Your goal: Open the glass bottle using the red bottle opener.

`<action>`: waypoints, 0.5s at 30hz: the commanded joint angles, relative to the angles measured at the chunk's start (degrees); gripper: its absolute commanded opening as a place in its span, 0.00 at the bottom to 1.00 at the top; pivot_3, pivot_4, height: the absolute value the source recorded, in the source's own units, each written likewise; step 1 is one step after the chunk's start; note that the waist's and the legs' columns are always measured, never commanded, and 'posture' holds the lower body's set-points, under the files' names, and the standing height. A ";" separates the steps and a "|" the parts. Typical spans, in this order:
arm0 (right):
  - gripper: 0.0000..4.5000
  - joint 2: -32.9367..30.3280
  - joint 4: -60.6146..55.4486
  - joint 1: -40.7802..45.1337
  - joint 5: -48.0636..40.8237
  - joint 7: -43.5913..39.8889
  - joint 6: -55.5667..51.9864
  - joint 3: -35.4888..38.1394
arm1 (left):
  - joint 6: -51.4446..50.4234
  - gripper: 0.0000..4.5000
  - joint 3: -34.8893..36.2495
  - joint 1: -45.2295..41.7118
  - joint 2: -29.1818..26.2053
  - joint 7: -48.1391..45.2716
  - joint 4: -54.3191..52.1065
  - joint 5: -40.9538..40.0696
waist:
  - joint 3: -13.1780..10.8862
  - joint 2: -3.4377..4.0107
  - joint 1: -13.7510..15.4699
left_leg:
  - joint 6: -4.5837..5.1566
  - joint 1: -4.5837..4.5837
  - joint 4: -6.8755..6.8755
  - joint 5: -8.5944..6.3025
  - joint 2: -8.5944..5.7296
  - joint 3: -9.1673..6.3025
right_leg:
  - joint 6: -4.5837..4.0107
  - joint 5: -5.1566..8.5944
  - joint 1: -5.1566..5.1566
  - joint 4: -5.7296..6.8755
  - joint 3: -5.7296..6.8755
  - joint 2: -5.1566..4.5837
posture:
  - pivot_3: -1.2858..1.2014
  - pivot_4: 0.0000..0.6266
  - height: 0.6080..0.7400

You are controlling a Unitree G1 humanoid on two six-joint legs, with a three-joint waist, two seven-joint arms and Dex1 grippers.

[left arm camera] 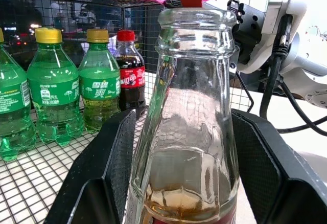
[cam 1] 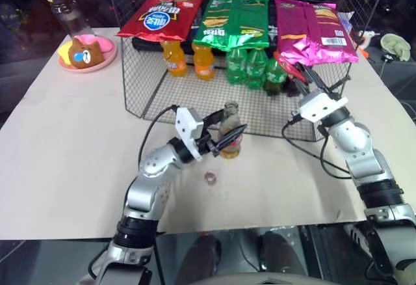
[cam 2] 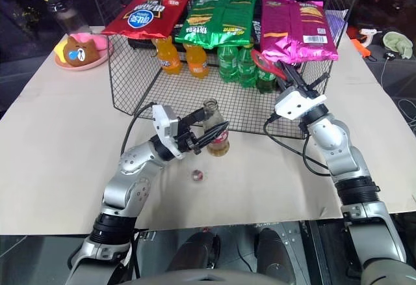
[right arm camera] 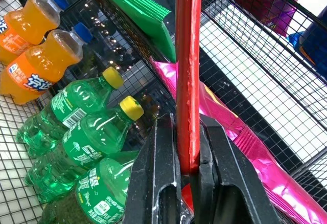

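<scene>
Left eye view: we see the upright bottle (cam 1: 229,135), cap (cam 1: 211,178) off, between the left gripper's (cam 1: 229,136) loosened fingers, while the right gripper (cam 1: 301,81), at its two o'clock, clamps the opener (cam 1: 290,68).

Uncapped glass bottle (left arm camera: 186,127) between left tool's (left arm camera: 179,183) fingers, perhaps untouched, green bottles (left arm camera: 56,91) behind

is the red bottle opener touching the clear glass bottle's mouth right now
Apart. The left eye view shows the flat red bottle opener in the right claw up beside the wire rack, well clear of the clear glass bottle.

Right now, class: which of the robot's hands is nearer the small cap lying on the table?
Left. The left hand is at the glass bottle, just above the cap; the right hand is raised by the wire rack.
</scene>
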State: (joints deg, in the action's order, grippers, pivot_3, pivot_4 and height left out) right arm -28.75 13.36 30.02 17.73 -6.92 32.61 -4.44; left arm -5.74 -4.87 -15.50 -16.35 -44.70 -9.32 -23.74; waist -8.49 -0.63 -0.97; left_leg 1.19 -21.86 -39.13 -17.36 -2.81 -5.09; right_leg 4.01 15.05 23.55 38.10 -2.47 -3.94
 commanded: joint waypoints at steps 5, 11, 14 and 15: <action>0.00 -0.23 -3.52 -0.76 -1.75 -0.02 -0.02 2.27 | 0.02 0.64 0.36 0.41 -0.41 -0.15 -2.50 -0.54 | 0.00 0.00 0.01 | 0.00 0.00 0.01 0.00 0.00 0.00 | 0.00 0.00 0.00 -0.01 0.00 0.00 | 0.52 0.24 1.00; 0.00 0.06 -9.30 -6.61 -12.04 -6.70 -4.68 3.01 | -1.44 0.64 1.23 3.66 -2.87 -1.15 -6.27 -1.96 | 0.00 0.00 0.01 | 0.00 0.00 0.03 0.00 0.01 0.00 | 0.00 0.00 0.01 -0.01 -0.01 -0.01 | 0.52 0.24 1.00; 0.00 -0.32 -14.46 -11.21 -18.63 -12.55 -10.20 2.25 | -1.52 0.64 1.79 6.39 -4.70 -1.81 -7.56 -2.23 | 0.00 0.01 0.03 | 0.00 0.00 0.10 0.00 0.06 0.00 | 0.00 0.00 -0.01 -0.07 -0.01 -0.01 | 0.52 0.24 1.00; 0.00 -0.32 -16.21 -12.59 -20.38 -13.94 -12.22 2.16 | -1.23 0.64 1.86 7.23 -5.23 -2.12 -7.68 -1.95 | 0.00 0.02 0.05 | 0.00 0.01 0.10 0.00 0.06 0.01 | 0.00 0.00 -0.01 -0.08 -0.01 -0.01 | 0.52 0.24 1.00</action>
State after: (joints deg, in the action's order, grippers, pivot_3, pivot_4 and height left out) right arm -28.81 2.20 18.35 1.87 -18.02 23.34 -2.88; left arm -6.90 -3.41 -9.89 -20.56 -45.89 -15.67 -25.57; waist -8.49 -0.61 -0.92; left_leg 1.20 -21.84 -39.02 -17.37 -2.74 -5.09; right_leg 4.01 15.05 23.54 38.02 -2.49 -3.95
